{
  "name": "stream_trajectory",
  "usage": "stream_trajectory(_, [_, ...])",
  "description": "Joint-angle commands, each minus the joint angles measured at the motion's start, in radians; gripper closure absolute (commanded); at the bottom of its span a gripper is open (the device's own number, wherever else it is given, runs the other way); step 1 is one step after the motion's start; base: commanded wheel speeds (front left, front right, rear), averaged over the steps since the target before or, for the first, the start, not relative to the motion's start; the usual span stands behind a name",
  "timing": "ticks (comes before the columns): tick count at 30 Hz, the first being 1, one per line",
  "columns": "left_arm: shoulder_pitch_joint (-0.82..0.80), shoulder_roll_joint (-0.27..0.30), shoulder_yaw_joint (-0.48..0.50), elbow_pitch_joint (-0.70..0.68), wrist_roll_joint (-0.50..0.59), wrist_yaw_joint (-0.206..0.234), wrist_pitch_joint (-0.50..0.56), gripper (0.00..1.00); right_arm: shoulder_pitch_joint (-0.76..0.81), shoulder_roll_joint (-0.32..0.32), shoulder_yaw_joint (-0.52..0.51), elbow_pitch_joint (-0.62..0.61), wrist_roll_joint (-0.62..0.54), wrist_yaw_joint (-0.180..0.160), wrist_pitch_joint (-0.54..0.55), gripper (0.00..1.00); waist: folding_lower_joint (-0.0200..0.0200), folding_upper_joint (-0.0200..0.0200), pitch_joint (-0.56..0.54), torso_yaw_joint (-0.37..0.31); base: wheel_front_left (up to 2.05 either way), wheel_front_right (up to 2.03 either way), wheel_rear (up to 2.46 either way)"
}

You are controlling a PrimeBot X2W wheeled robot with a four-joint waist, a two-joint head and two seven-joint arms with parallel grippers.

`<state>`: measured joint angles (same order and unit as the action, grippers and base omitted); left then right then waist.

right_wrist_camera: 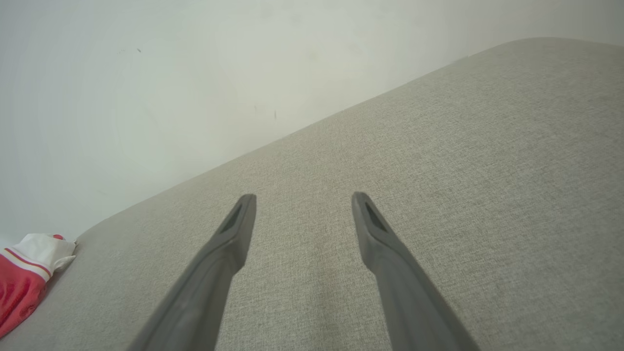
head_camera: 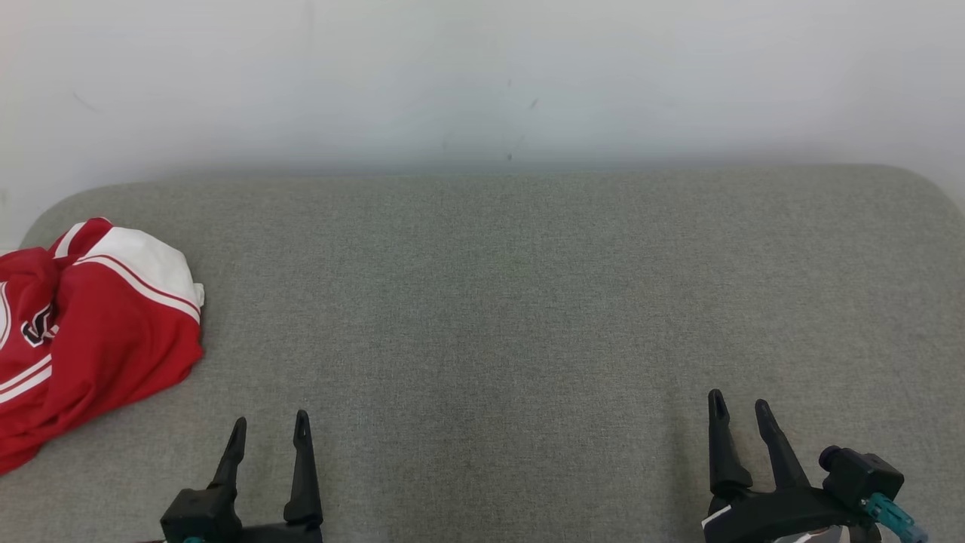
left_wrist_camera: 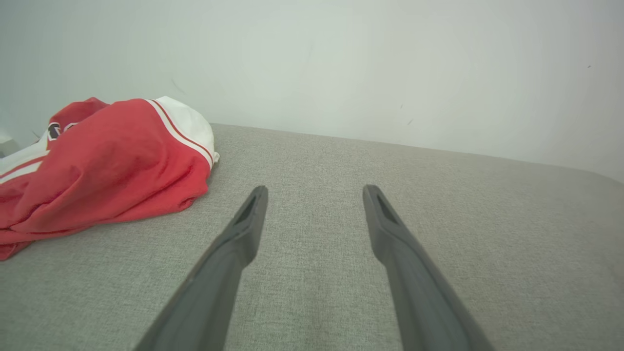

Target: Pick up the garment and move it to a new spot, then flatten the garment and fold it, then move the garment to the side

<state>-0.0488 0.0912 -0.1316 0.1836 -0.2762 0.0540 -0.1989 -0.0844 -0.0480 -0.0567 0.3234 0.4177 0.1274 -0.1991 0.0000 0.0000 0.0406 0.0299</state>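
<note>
The crumpled red-and-white garment (head_camera: 98, 332) lies at the left edge of the grey surface (head_camera: 482, 302). Near the front edge the left gripper (head_camera: 271, 418) hovers, jaws spread and empty. It should reach left and pinch a raised fold, not flat cloth. The right gripper (head_camera: 738, 400), equally wide and empty, sits well apart near the front right.

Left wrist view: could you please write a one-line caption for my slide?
Open left gripper above a grey fabric surface, empty, with the bunched red-and-white garment lying apart to the left in this view.

Soft cloth garment (head_camera: 98, 332) — coarse woven surface (head_camera: 482, 317)
</note>
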Motion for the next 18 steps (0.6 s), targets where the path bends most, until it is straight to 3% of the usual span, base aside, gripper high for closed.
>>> stream_trajectory(1, [-0.006, 0.005, -0.003, -0.001, 0.026, 0.007, -0.009, 0.00, -0.013, -0.002, 0.003, -0.002, -0.023, 0.005, -0.009, 0.00, 0.0000, 0.0000, -0.001, 0.000, 0.00, 0.00, 0.00])
stream_trajectory(18, [0.007, -0.001, -0.006, 0.039, 0.125, 0.004, -0.041, 0.00, -0.005, -0.003, 0.013, 0.019, -0.127, 0.005, -0.043, 0.00, 0.0000, 0.0000, -0.013, 0.003, 0.00, 0.00, 0.00])
